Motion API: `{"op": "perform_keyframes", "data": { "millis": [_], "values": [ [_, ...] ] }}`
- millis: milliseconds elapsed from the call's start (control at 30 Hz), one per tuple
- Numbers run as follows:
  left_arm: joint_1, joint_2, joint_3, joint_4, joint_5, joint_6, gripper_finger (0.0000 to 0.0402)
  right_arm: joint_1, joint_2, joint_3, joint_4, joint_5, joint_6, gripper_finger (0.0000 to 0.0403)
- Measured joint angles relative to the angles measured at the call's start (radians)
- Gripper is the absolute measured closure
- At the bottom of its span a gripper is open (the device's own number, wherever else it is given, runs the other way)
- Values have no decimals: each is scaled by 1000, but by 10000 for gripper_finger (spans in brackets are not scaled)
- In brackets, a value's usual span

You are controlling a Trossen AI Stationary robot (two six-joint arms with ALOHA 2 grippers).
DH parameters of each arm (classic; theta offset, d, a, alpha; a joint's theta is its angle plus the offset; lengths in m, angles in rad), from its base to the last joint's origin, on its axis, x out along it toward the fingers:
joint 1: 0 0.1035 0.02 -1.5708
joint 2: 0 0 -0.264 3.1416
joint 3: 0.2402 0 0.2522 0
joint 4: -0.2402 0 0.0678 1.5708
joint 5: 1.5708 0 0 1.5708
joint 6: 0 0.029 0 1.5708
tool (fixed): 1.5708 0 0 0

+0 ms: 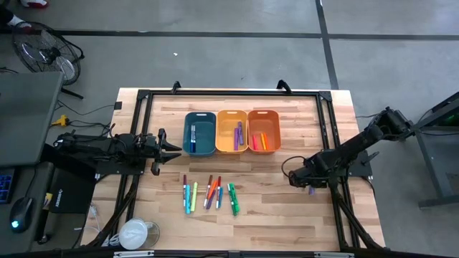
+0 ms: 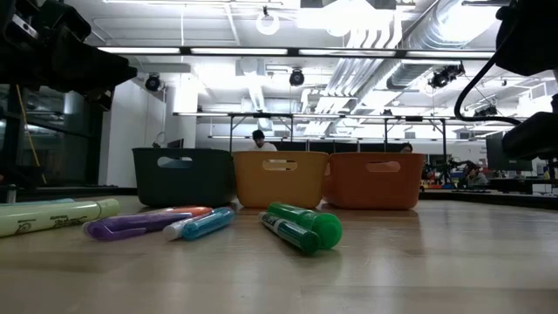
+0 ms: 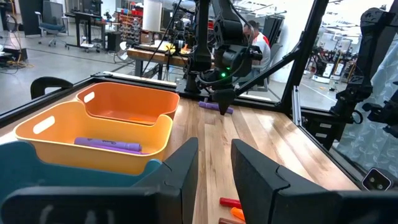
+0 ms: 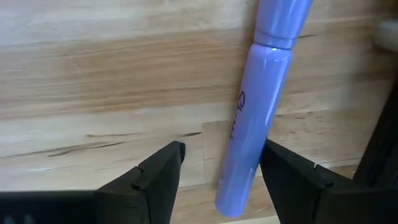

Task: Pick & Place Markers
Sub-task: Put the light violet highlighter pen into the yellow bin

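A purple marker (image 4: 261, 106) lies flat on the wood at the table's right side (image 1: 311, 190). My right gripper (image 4: 222, 149) points down over it, open, one finger on each side of its near end; it stands close to one finger (image 4: 292, 171). Several more markers (image 1: 209, 195) lie in a row at the table's near middle. Three bins stand side by side at the far middle: teal (image 1: 200, 132), yellow-orange (image 1: 232, 131) holding two purple markers (image 3: 106, 144), and orange (image 1: 263, 130) holding markers. My left gripper (image 1: 172, 149) waits level at the left, open with nothing between its fingers.
A black frame rail (image 1: 229, 93) runs round the table top, and its right bar (image 1: 331, 165) passes close by my right gripper. A white round object (image 1: 136, 233) sits at the near left corner. Bare wood lies between the marker row and my right gripper.
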Motion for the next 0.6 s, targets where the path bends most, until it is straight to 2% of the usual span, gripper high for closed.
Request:
{"op": "perform_keyframes", "data": {
  "millis": [133, 433, 600],
  "values": [
    [0, 0, 0, 0, 0, 0, 308, 0, 0, 0, 8, 2, 2, 224],
    [0, 0, 0, 0, 0, 0, 308, 0, 0, 0, 32, 19, 1, 325],
    [0, 0, 0, 0, 0, 0, 308, 0, 0, 0, 42, 17, -61, 342]
  ]
}}
